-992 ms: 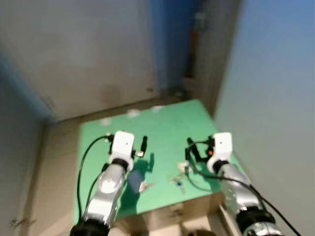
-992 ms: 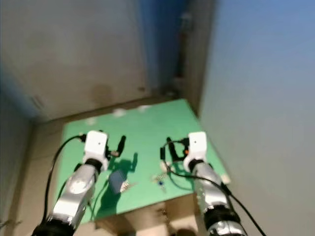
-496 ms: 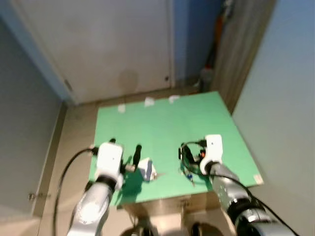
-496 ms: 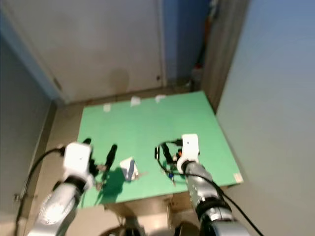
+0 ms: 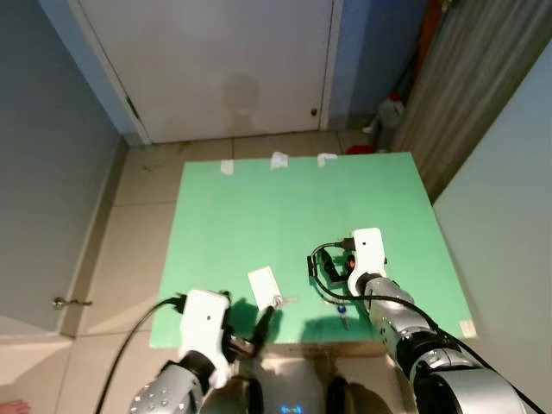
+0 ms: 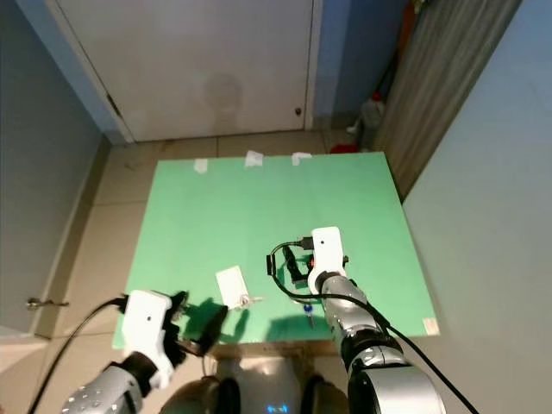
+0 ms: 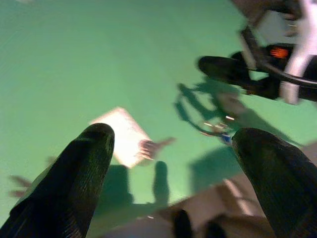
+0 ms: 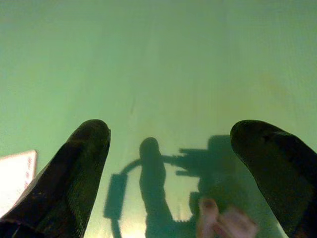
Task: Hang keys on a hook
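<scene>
The right gripper (image 6: 296, 269) is hovering spread open, holding nothing, over the flat green tabletop (image 5: 285, 207) near its front edge, apparently lining up on the small bunch of keys with a blue tag (image 5: 342, 312) lying just beside it. Their long axis is too small to tell. The left gripper (image 5: 259, 332), also open, is moving at the front edge beside a white rectangular card (image 5: 265, 286).

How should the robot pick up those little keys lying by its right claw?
Probably from straight above, pinching the ring end: the keys lie flat on the green table near its front edge, just in front of the open right claw.
</scene>
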Robot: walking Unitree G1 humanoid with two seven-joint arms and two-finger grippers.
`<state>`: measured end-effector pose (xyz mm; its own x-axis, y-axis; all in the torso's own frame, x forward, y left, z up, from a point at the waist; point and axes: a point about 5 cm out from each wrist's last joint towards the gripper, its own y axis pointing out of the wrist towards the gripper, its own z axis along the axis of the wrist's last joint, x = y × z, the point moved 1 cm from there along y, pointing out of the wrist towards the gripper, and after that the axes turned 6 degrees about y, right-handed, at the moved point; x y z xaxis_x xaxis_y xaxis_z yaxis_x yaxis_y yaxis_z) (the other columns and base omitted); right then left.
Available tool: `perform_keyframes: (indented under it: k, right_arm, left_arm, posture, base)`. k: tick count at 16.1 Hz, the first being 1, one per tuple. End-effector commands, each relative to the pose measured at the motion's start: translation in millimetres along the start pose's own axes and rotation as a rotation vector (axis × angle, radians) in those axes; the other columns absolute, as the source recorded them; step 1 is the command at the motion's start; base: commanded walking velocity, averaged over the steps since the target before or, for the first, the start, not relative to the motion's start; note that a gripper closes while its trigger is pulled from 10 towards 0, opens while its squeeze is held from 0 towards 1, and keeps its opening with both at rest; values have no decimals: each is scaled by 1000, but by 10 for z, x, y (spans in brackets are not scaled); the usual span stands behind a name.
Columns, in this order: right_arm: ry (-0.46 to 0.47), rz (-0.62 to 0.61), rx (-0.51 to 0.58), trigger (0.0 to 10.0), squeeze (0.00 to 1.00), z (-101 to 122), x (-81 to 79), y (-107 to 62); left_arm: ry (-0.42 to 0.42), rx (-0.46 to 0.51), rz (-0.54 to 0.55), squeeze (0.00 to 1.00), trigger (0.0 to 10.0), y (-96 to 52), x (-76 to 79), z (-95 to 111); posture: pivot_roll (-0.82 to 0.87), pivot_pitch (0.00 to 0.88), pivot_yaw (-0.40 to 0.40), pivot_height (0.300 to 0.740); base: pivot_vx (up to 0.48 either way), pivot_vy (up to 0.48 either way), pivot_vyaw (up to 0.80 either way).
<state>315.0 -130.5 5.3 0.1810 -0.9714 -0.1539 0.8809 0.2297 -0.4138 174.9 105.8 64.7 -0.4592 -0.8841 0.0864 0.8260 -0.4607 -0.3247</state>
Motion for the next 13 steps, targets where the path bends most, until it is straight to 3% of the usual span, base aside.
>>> perform_keyframes:
  k: [1, 5, 9, 13]
  right_arm:
    - [-22, 4, -17, 10000, 0, -28, 3, -5]
    - [-24, -28, -30, 10000, 0, -81, 104, -46]
    - [97, -81, -97, 10000, 0, -211, 127, -67]
    - [166, -107, -124, 10000, 0, -244, 152, -74]
  left_arm:
    - [-15, -20, -48, 0, 10000, 21, 77, -30]
    - [-31, -7, -85, 0, 10000, 71, 163, 57]
    - [-87, -72, -236, 0, 10000, 78, 282, 1]
    - [-151, -62, -232, 0, 10000, 119, 260, 87]
  posture:
    - [149, 233, 37, 740]
    - [134, 242, 34, 740]
    - [157, 262, 50, 740]
    - [150, 258, 46, 740]
  base:
    - [0, 0, 0]
    - [0, 0, 0]
    - [0, 0, 0]
    - [0, 0, 0]
